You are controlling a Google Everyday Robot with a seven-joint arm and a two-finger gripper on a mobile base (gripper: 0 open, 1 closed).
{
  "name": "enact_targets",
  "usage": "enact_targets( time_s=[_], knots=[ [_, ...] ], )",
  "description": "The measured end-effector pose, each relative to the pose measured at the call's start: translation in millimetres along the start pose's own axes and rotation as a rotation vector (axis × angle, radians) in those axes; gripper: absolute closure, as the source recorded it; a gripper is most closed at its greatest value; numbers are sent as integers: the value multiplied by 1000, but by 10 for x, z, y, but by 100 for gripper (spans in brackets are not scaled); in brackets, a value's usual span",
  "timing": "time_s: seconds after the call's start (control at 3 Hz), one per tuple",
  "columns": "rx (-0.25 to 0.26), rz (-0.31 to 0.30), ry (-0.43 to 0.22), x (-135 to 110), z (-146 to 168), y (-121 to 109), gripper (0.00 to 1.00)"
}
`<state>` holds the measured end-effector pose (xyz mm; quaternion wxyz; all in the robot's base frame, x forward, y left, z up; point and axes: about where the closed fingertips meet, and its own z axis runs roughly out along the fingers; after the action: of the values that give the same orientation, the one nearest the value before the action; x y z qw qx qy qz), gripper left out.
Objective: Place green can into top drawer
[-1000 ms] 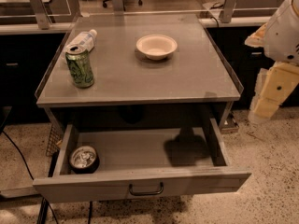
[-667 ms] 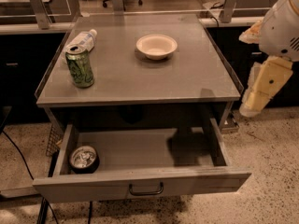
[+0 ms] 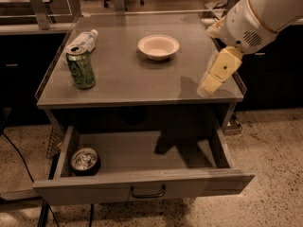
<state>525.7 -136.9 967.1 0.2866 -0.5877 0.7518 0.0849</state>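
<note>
The green can [image 3: 81, 69] stands upright on the left part of the grey table top [image 3: 137, 82]. The top drawer [image 3: 142, 186] is pulled open below the table top, with a dark bar handle [image 3: 148, 192] at the centre of its front panel. My gripper [image 3: 217, 72] hangs from the white arm [image 3: 258, 13] over the table's right edge, far right of the can and above the drawer's right side. It holds nothing that I can see.
A dark, silver-topped can [image 3: 85, 161] stands in the drawer's left front corner. A clear plastic bottle [image 3: 86, 39] lies behind the green can. A white bowl [image 3: 158, 46] sits at the table's back centre. Office chairs stand far behind.
My arm has swung left and forward, bringing the gripper from beside the table to over its right edge. The can, bottle, bowl and drawer have not moved.
</note>
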Motion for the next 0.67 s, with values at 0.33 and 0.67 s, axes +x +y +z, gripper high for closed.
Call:
enact_targets(
  time_s=[0.33,0.67],
  knots=[
    [-10,44,-132,-267,387,-49,0],
    [53,49,-185,-419,408,-212,0]
  ],
)
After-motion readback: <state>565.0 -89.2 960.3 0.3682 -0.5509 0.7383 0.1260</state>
